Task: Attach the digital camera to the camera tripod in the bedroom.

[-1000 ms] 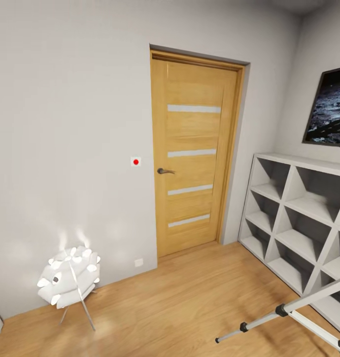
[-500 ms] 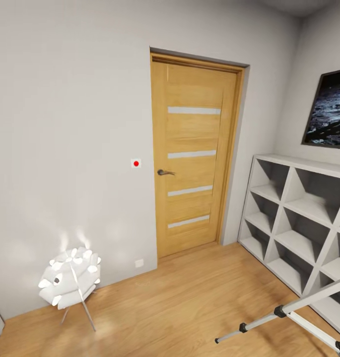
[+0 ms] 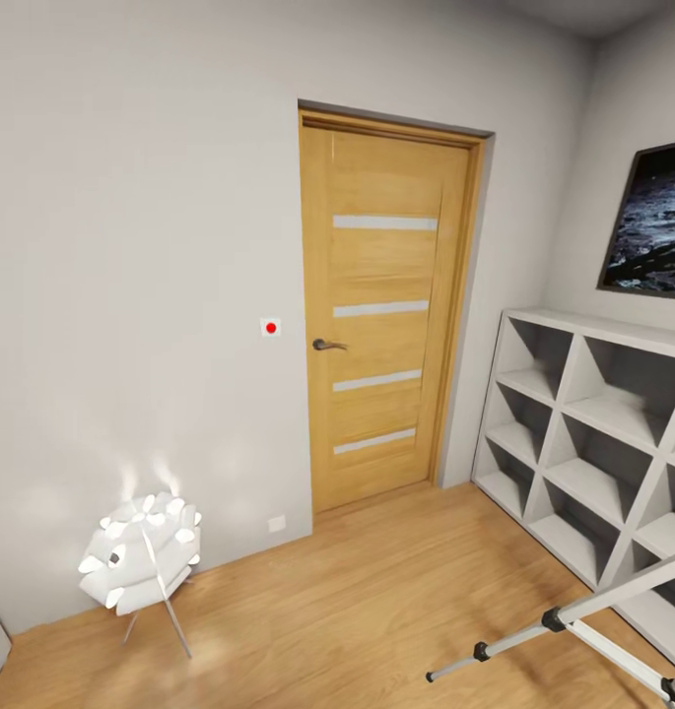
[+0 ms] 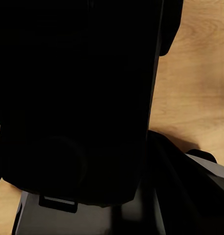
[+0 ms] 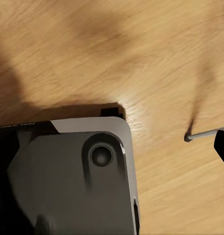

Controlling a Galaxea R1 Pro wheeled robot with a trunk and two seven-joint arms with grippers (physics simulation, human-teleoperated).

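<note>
1. Black is pretty much all you get from the left wrist view: a big dark mass of the robot's own body (image 4: 77, 98) blocks the lens, so whether the left fingers are open or closed, I can't tell.
2. The right wrist view is mostly floor. It looks down on a grey rounded plate of the robot's base (image 5: 67, 181) with a round recess in it, and I can't tell how the right fingers stand either.
3. Past that plate is light wood floor (image 5: 141, 54), and a thin grey rod tip pokes in at the edge of the right wrist view. Could be a tripod leg, can't say for sure.
4. The camera tripod (image 3: 573, 630) sits in the lower right corner of the head view. Just its silver legs with black joints are in frame, splayed over the floor right in front of the white cube shelf (image 3: 613, 433).
5. Further out, an oak door (image 3: 381, 305) with four pale stripes and a lever handle is set in the light grey wall.
6. Left of the door there's a small white wall plate with a red dot (image 3: 270, 327).
7. A glowing white floor lamp (image 3: 140, 566) on thin legs stands near the wall at lower left.
8. A dark framed poster (image 3: 657, 222) hangs above the shelf.
</note>
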